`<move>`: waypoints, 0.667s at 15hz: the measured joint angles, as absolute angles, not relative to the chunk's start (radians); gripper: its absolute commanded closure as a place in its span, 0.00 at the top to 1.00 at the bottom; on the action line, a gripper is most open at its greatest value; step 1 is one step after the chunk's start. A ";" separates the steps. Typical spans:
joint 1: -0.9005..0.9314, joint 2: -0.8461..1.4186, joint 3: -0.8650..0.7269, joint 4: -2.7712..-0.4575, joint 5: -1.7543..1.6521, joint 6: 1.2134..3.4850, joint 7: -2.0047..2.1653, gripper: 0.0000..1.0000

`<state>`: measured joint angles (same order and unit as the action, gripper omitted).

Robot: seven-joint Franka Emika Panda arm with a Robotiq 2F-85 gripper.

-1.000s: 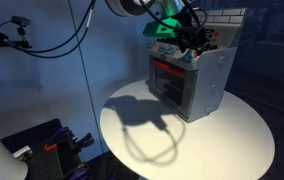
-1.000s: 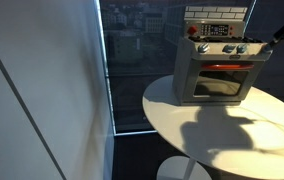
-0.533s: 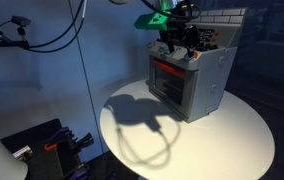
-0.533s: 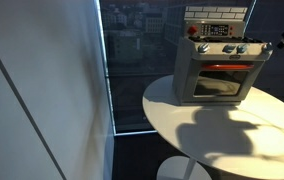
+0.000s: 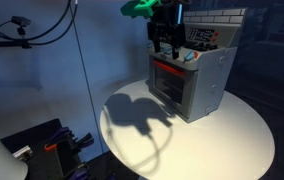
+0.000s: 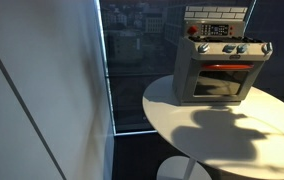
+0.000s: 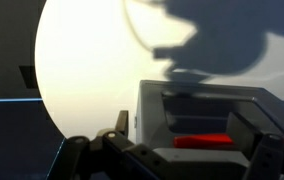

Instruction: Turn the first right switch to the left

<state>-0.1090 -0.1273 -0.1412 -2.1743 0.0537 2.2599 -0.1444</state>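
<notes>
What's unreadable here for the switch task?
1. Switches: too small in both exterior views to read their positions.
2. Gripper: outside the frame in an exterior view that shows the oven front-on; whether it touches anything is unclear.
3. Wrist view: bright but slightly blurred; fingers and bottom edge cut off part of the oven, no switch recognisable.

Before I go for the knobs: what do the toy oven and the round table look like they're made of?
Toy oven: probably moulded plastic, though painted wood is possible. Its faces are uniform grey with a dull sheen and show no grain.
Round table: smooth white top, likely laminate or painted board. It is evenly coloured and takes crisp shadows. The core material cannot be told.
</notes>
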 measured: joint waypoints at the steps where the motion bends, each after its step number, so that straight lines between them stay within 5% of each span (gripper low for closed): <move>1: -0.109 -0.139 -0.143 -2.173 0.054 2.215 -0.143 1.00; 10: -0.112 -0.256 -0.146 -2.169 0.038 1.861 -0.064 1.00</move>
